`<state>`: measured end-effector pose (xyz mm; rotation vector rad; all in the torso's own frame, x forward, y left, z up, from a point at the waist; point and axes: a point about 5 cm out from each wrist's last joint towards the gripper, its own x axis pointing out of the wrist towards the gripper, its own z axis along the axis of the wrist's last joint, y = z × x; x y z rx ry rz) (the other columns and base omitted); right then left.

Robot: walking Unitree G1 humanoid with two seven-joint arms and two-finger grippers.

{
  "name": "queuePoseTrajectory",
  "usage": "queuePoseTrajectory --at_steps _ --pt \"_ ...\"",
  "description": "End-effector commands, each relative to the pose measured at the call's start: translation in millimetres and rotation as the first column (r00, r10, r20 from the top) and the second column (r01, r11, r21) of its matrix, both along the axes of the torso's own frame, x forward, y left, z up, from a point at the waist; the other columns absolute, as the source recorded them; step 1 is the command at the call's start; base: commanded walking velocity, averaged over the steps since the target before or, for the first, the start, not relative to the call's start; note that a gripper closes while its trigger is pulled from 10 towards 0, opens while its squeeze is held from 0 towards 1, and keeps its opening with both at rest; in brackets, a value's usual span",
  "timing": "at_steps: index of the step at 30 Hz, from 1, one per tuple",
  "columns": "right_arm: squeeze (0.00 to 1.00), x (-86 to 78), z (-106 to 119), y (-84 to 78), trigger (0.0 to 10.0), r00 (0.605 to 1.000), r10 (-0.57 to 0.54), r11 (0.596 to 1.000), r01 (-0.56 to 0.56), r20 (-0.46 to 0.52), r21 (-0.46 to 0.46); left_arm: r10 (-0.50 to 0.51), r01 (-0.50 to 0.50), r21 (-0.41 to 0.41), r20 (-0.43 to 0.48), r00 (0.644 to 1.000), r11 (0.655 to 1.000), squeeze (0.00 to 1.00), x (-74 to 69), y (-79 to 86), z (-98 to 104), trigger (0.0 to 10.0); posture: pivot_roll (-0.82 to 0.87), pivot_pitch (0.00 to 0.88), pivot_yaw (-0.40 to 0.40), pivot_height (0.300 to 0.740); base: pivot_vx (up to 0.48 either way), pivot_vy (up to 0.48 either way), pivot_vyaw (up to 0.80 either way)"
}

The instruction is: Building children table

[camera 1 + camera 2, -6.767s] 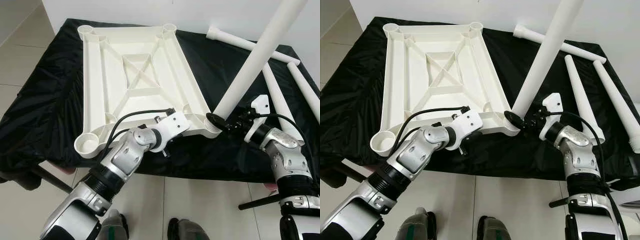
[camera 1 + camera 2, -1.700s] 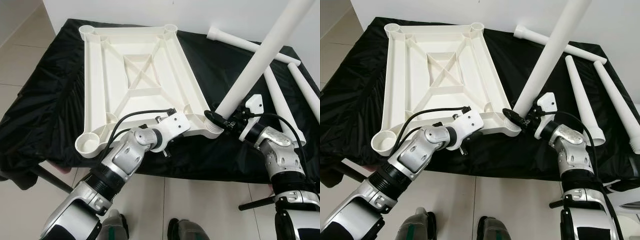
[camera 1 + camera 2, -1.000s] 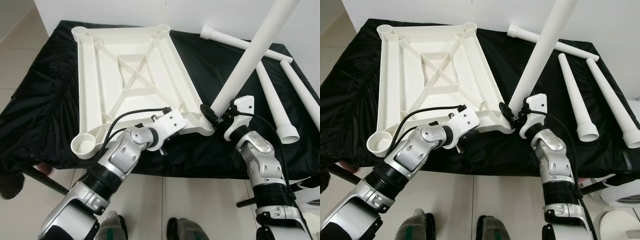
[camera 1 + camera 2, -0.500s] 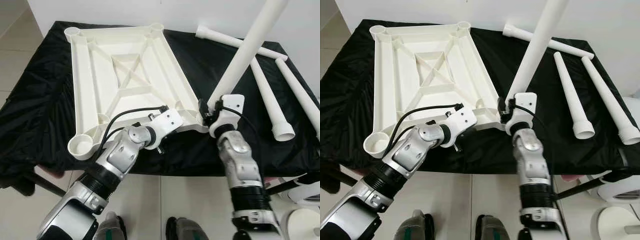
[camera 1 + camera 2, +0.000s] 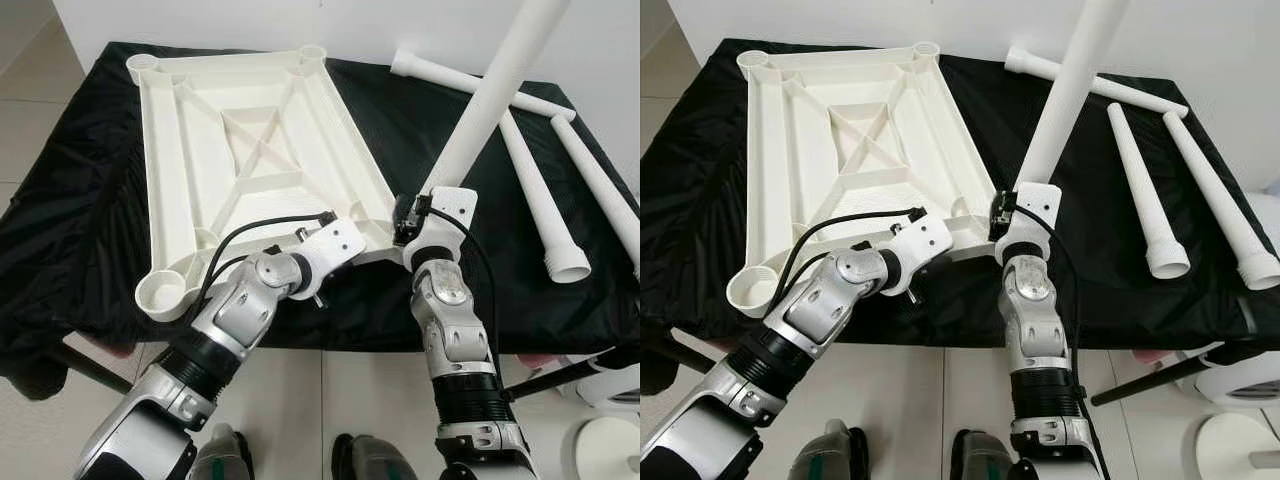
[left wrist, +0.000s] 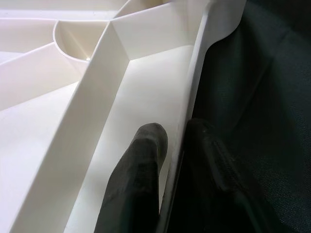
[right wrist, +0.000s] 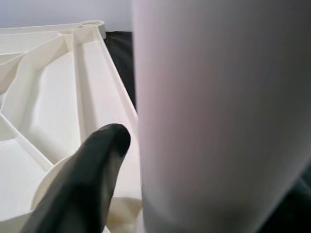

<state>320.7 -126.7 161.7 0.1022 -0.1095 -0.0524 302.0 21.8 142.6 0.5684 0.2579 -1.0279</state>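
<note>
White plastic table leg (image 5: 487, 100) runs out of the frame's top, its foot at the tabletop's near-right corner socket, hidden behind the right gripper (image 5: 405, 218) open around it. Black cloth (image 5: 90, 180) drapes the worktable over pale floor tiles. Ribbed upturned tabletop (image 5: 250, 160) lies flat, left gripper (image 6: 170, 160) pinching its near rim; three spare legs (image 5: 535, 190) rest right

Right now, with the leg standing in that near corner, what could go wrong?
1. The leg leans out from its socket; if it is not fully seated, it could tip when the right gripper moves away.
2. The left gripper pinches only the thin rim of the tabletop, so twisting the leg might shift the tabletop.
3. The tabletop's near corners sit close to the cloth's front edge, so a shift might slide it off.
</note>
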Motion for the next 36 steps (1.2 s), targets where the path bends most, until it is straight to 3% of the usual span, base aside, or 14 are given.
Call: queuePoseTrajectory --at_steps 1,10,11,13,18,21,26,36 --pt "1.00 0.6 9.4 9.2 10.0 0.997 0.067 0.998 -0.068 0.043 0.002 -0.109 0.109 -0.001 -0.045 0.993 0.994 0.00 -15.3 -19.0 -7.5 10.0 -0.02 0.096 -0.062 0.740 0.000 0.000 0.00" --pt "1.00 -3.5 9.5 3.1 10.0 0.985 0.162 0.987 -0.161 0.058 -0.010 -0.101 0.101 -0.004 -0.043 0.994 0.995 0.00 -14.2 -18.1 -6.9 10.0 -0.02 0.101 -0.062 0.740 0.000 0.000 0.00" --pt "0.00 -5.1 8.5 1.3 10.0 0.974 0.217 0.976 -0.217 0.057 -0.009 -0.101 0.101 -0.005 -0.043 0.994 0.995 0.00 -14.6 -18.4 -6.7 10.0 -0.02 0.102 -0.061 0.740 0.000 0.000 0.00" --pt "0.00 -7.6 7.0 -2.0 10.0 0.952 0.301 0.954 -0.300 0.060 -0.014 -0.101 0.101 -0.006 -0.044 0.994 0.995 0.00 -14.6 -18.6 -6.6 10.0 -0.02 0.103 -0.062 0.740 0.000 0.000 0.00" --pt "0.00 -10.2 5.4 -8.4 10.0 0.927 0.371 0.929 -0.368 0.063 -0.047 -0.100 0.099 -0.007 -0.044 0.994 0.995 0.00 -14.4 -18.6 -6.5 10.0 -0.02 0.104 -0.062 0.740 0.000 0.000 0.00" --pt "0.00 -10.3 -0.3 -30.7 10.0 0.891 0.454 0.887 -0.449 0.028 -0.107 -0.099 0.099 -0.007 -0.043 0.994 0.995 0.00 -14.1 -18.8 -6.3 10.0 -0.03 0.103 -0.062 0.740 0.000 0.000 0.00" --pt "0.00 -8.3 0.2 -52.5 10.0 0.856 0.516 0.849 -0.510 0.008 -0.141 -0.099 0.099 -0.007 -0.043 0.994 0.995 0.00 -13.5 -18.9 -6.1 10.0 -0.03 0.103 -0.060 0.740 0.000 0.000 0.00" --pt "0.00 -0.1 1.2 -85.8 10.0 0.822 0.568 0.803 -0.564 -0.040 -0.195 -0.104 0.104 -0.008 -0.040 0.994 0.995 0.00 -13.0 -20.2 -5.7 10.0 -0.03 0.099 -0.055 0.740 0.000 0.000 0.00"
